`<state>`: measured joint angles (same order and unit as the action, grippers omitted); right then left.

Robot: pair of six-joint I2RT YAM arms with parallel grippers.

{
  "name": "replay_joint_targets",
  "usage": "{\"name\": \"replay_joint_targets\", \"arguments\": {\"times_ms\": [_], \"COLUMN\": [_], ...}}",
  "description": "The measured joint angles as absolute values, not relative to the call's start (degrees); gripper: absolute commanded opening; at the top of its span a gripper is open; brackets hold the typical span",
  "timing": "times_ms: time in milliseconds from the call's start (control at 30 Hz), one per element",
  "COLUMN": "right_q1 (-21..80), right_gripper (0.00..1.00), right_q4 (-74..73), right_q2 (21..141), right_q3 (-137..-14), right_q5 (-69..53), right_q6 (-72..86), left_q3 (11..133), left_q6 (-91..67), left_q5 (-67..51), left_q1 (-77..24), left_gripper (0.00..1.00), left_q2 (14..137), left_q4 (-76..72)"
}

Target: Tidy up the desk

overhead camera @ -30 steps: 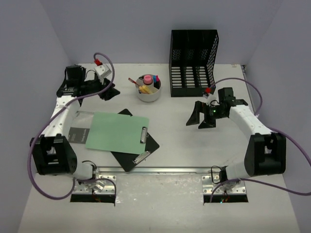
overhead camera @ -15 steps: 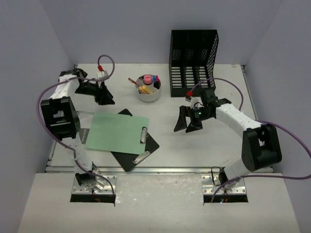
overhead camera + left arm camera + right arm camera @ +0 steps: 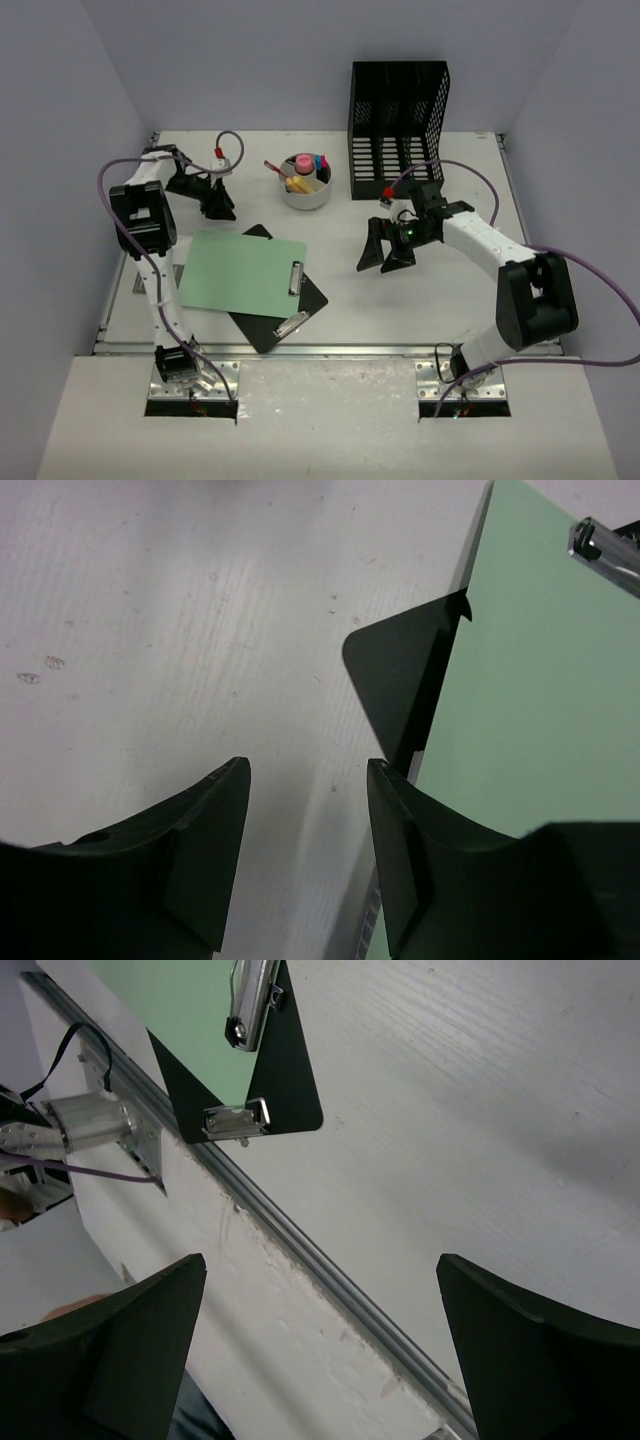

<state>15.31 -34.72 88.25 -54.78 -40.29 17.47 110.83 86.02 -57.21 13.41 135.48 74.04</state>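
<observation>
The white desk (image 3: 420,300) carries a green clipboard (image 3: 240,272) lying over a black clipboard (image 3: 290,315) at the front left. My left gripper (image 3: 216,204) is open and empty, hovering just behind the clipboards' far corner. In the left wrist view the left gripper (image 3: 307,768) is over bare desk, with the black clipboard's corner (image 3: 400,675) and the green board (image 3: 530,680) to its right. My right gripper (image 3: 385,252) is wide open and empty at mid-desk, right of the clipboards. In the right wrist view the right gripper (image 3: 320,1260) faces the silver rail (image 3: 330,1290) and both clipboards (image 3: 280,1080).
A round white cup (image 3: 306,185) of pens and markers stands at the back centre. A black mesh file rack (image 3: 398,100) stands at the back right. The silver rail (image 3: 320,350) runs along the near edge. Grey walls enclose the desk on three sides.
My right gripper has moved left toward mid-desk. My left arm has swung its links round toward the back left, while its gripper has come down low near the clipboards' far corner.
</observation>
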Motion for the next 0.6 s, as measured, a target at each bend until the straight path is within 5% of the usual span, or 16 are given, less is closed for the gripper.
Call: {"name": "replay_joint_targets", "arguments": {"times_ms": [367, 600], "right_q1": [15.3, 15.6], "right_gripper": [0.98, 0.98], "right_q4": [-35.1, -35.1], "right_q2": [89.1, 90.1], "right_q3": [-55.5, -55.7], "right_q5": [-40.3, -40.3], "right_q6": [16.7, 16.6], "left_q3": [104.1, 95.5], "left_q6": [90.8, 93.2], "left_q5": [-55.0, -52.5], "left_q1": [13.0, 12.2], "left_gripper": [0.45, 0.34], "left_q2": [136.4, 131.7], "left_q4": [74.7, 74.8]}}
